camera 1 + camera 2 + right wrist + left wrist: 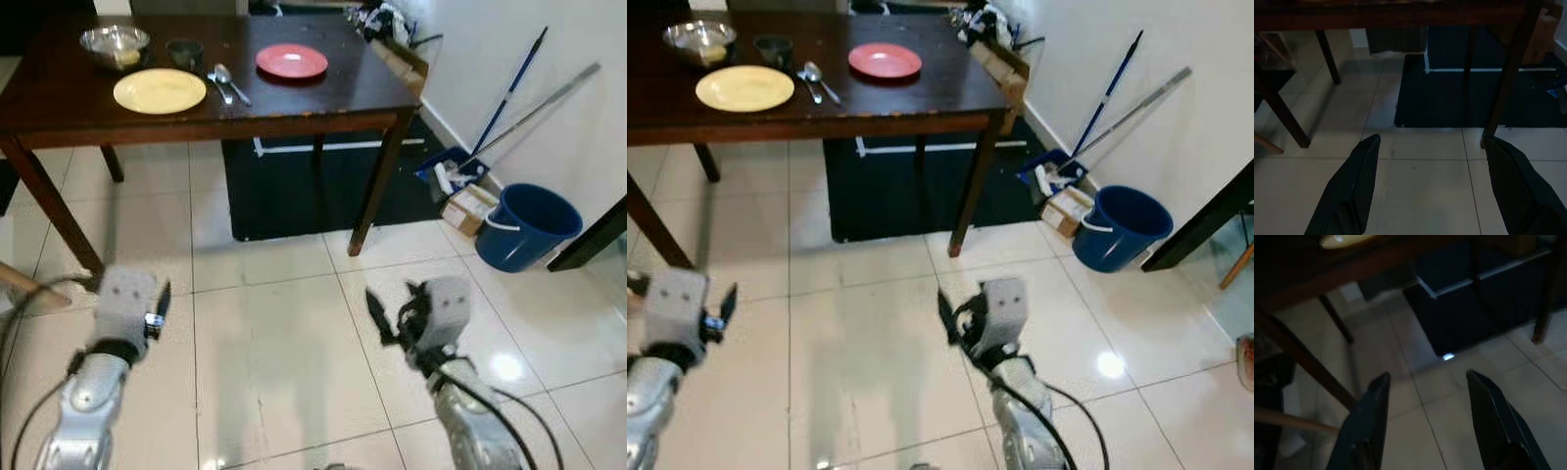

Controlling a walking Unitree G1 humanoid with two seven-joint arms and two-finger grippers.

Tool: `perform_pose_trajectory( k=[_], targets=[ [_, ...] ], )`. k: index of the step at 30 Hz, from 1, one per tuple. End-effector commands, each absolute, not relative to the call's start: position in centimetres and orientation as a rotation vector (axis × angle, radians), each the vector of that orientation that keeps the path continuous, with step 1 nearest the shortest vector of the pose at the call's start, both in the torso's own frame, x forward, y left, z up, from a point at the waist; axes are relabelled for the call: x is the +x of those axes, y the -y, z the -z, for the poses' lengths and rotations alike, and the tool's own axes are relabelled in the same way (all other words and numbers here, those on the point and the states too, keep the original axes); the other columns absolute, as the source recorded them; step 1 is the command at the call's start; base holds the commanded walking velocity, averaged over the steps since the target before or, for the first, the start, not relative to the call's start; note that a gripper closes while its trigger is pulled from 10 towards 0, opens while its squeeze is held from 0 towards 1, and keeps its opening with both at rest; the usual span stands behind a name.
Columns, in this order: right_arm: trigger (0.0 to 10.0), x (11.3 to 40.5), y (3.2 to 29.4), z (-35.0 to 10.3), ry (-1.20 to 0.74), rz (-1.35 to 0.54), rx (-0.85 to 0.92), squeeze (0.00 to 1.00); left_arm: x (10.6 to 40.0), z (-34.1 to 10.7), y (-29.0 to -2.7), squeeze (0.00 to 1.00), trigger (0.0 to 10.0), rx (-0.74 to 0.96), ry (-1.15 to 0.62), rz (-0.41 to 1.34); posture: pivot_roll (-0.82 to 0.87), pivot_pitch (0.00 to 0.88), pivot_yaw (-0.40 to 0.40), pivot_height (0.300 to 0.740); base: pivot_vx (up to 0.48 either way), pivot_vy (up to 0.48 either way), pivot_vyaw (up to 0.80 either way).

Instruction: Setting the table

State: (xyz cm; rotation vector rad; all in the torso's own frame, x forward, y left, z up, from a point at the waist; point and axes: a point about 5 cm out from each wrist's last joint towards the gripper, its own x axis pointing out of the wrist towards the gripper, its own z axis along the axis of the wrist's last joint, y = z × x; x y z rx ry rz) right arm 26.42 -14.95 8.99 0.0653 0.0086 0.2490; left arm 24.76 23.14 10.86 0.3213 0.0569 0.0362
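Both grippers, left gripper (pixel 1425 382) and right gripper (pixel 1432 144), hung over the floor tiles with fingers spread, empty. The yellow plate (pixel 160 90), spoon (pixel 230 82) and red plate (pixel 292 61) lay on the dark table (pixel 323 98).

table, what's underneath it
Under the table lies a dark mat with a white stripe on the tiled floor. The tabletop hides the mat's far part.

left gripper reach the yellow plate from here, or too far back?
Probably not yet. The left gripper hangs over the floor tiles, fingers open, short of the table edge. The yellow plate sits up on the tabletop beyond it. Nothing blocks the way; the robot likely needs to step closer.
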Motion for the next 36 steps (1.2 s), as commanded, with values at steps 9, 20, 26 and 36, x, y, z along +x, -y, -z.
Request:
perform_pose_trajectory(
  k=[9,20,26,36],
  targets=[
    [10.0,26.1,14.8,-9.8,0.022,-0.217,0.069,0.00,23.9,-10.2,-21.2,0.00,10.0,0.235,-0.102,0.028,-0.08,0.046,-0.017,0.740,0.000,0.000,0.00],
    [10.0,26.2,14.8,-10.4,0.034,-0.214,0.100,0.00,24.5,-10.9,-19.0,0.00,10.0,0.218,-0.080,0.104,-0.08,0.039,-0.012,0.740,0.000,0.000,0.00],
    [10.0,26.2,14.6,-10.4,0.033,-0.216,0.103,0.00,24.7,-11.0,-18.8,0.00,10.0,0.223,-0.077,0.100,-0.08,0.039,-0.010,0.740,0.000,0.000,0.00],
    [10.0,26.2,14.3,-10.3,0.019,-0.233,0.092,0.00,24.8,-11.1,-18.7,0.00,10.0,0.222,-0.081,0.094,-0.08,0.039,-0.009,0.740,0.000,0.000,0.00]
  ],
)
